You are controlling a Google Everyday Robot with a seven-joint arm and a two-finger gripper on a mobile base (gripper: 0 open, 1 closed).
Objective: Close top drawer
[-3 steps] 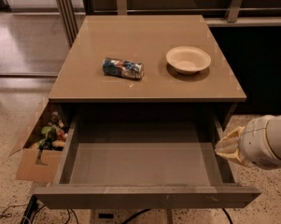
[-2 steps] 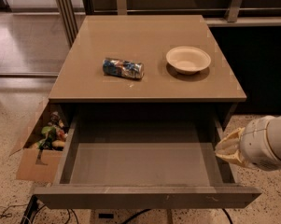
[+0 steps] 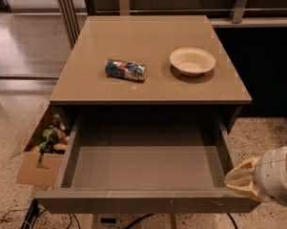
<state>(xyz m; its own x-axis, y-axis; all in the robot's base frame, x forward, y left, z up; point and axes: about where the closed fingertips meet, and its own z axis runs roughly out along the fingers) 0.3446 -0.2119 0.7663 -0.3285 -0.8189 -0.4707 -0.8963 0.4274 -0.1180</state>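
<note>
The drawer (image 3: 143, 205) was seen pulled far out from under the counter's front edge, directly beneath the top. It was shown as a wide, shallow grey-taupe tray, nearly as wide as the counter (image 3: 148, 32), with a plain flat front. Its thin side walls were seen running back into the dark opening under the front edge, and its flat grey floor was visible from wall to wall. The top rim of the front panel was marked by a few pale scuffs.

The gripper (image 3: 239, 179) was placed low off the counter's front right corner, at the right end of the drawer's front. Whether it touched the drawer could not be told. The claw stood shut, and nothing was seen held in it.

On the counter, a crushed can (image 3: 126, 69) was laid on its side near the middle, and a bowl (image 3: 192, 60) was set upright toward the right edge, well apart from the can. Both were kept back from the front edge.

Under the counter's front left corner, a cardboard box (image 3: 34, 171) was pressed close beside the drawer's left wall. Speckled floor (image 3: 264, 135) was left open off the right edge, behind the gripper. Cables (image 3: 143, 219) were seen on the floor below the drawer front.
</note>
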